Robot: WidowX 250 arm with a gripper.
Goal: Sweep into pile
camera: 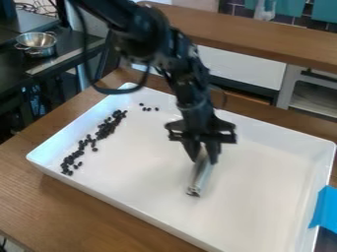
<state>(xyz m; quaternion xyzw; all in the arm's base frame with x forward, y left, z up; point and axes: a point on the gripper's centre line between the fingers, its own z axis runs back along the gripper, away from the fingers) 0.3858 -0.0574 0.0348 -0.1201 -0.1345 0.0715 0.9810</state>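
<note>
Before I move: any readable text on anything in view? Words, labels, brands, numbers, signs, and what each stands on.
None can be read.
Tray: no legible print.
Blue tape: no legible print.
Tool in the hand: no legible print; dark detail at its lower end too small to make out.
Metal pot: no legible print.

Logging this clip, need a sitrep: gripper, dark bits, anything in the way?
Gripper holds silvery tool, mid-tray. Dark bits strung out at view's left, few strays beyond. No obstruction seen between.
</note>
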